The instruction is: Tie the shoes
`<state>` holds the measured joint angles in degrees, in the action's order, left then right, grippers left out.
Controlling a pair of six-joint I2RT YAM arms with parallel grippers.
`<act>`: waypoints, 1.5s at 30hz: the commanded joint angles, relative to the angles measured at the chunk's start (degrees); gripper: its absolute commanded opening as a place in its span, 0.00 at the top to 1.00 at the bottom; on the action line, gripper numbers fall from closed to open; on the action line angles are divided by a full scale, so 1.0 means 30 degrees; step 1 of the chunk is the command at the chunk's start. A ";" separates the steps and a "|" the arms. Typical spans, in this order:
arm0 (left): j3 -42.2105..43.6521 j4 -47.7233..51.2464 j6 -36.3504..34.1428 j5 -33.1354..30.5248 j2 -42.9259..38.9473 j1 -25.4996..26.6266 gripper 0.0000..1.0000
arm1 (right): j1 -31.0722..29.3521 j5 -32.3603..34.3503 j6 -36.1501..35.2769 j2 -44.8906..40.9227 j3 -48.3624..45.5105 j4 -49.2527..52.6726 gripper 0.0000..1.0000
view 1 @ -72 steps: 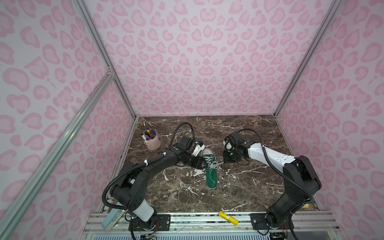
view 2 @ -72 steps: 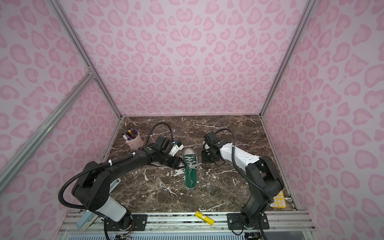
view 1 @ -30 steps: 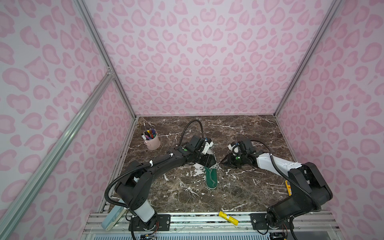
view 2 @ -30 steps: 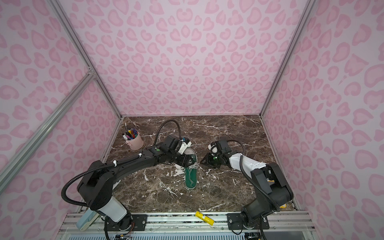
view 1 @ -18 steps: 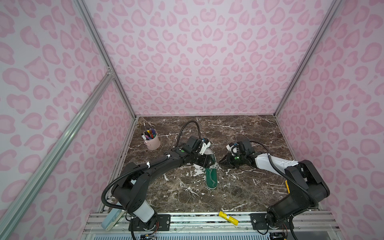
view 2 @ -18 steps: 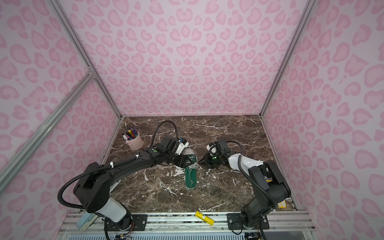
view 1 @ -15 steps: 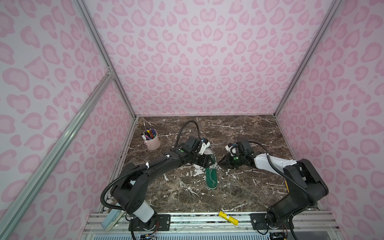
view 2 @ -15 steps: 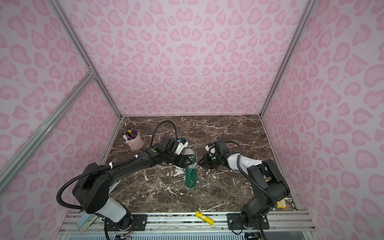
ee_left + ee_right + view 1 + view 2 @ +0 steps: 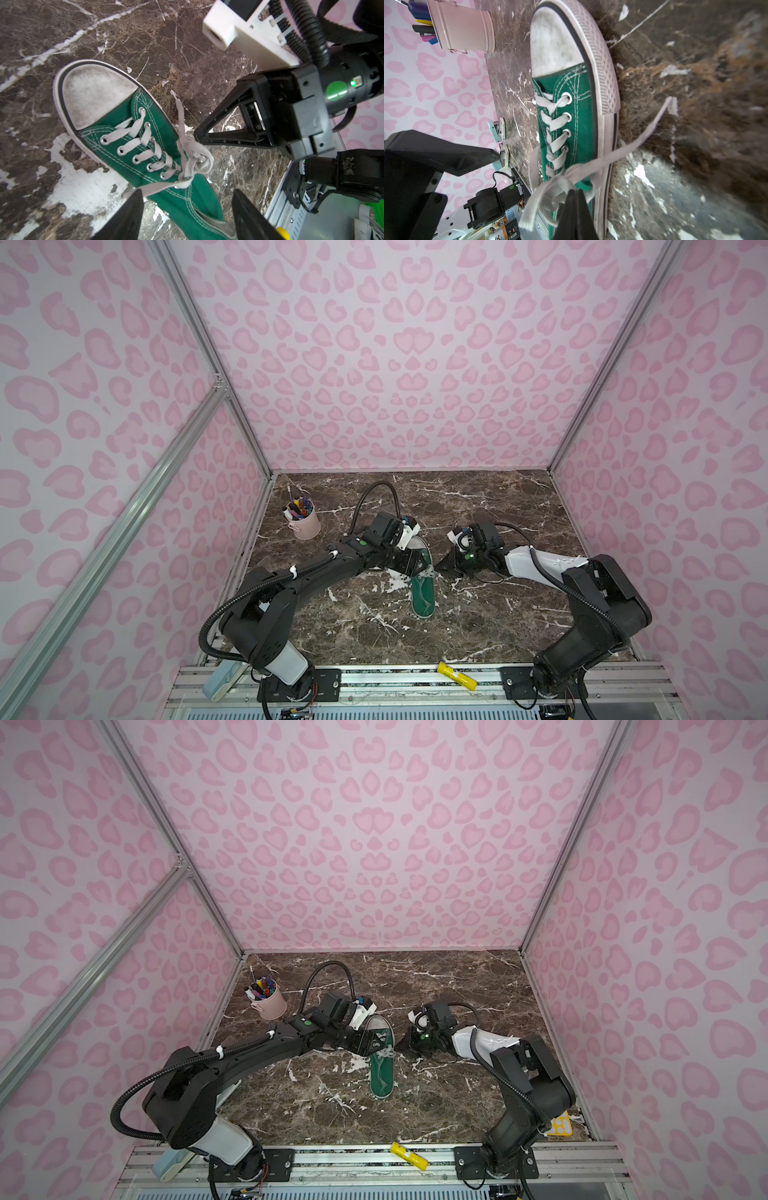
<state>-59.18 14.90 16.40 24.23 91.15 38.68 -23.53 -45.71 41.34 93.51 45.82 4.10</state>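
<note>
Pink heart-spotted walls enclose a dark marble tabletop. The green canvas sneaker lies near its middle, toe cap toward the back wall, with the laces loosely looped over the tongue. The left gripper stands partly open, its fingers above the shoe's laced part. The right gripper is fully closed with its tip at the lace loop. It seems to pinch a strand, though blur leaves that unsure. A pink pen cup stands back left.

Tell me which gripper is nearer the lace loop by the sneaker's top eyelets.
Right. The right gripper, shut, has its tip at the lace loop; the left gripper hangs open above the sneaker, beside the loop.
</note>
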 commanded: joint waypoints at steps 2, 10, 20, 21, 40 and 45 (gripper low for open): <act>0.0039 -0.0483 -0.0223 0.0841 0.0336 -0.0002 0.30 | -0.0012 -0.0345 -0.0036 -0.0089 0.0019 -0.0256 1.00; 0.0099 -0.0716 -0.0066 0.0971 0.0318 -0.0020 0.30 | 0.0167 -0.0293 0.0074 -0.0122 -0.0214 -0.0395 0.79; 0.0119 -0.0615 -0.0107 0.0975 0.0333 -0.0016 0.31 | 0.0020 -0.1056 0.0067 0.0392 -0.0415 -0.0585 0.79; 0.0123 -0.0627 -0.0097 0.0977 0.0313 -0.0003 0.31 | 0.0004 -0.1088 0.0174 0.0332 -0.0463 -0.0703 0.80; -0.0042 -0.1476 -0.0841 0.2007 0.0386 0.0135 0.30 | -0.0067 -0.0932 -0.0213 -0.1143 0.0077 0.0832 0.96; 0.0534 -0.2868 -0.1859 0.1461 0.0362 0.0509 0.29 | -0.0126 -0.1061 -0.0183 -0.1065 0.0479 0.0931 0.96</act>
<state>-58.39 10.70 13.34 28.67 92.33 40.03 -23.81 -48.14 41.15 90.15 46.85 6.04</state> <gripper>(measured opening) 0.712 0.049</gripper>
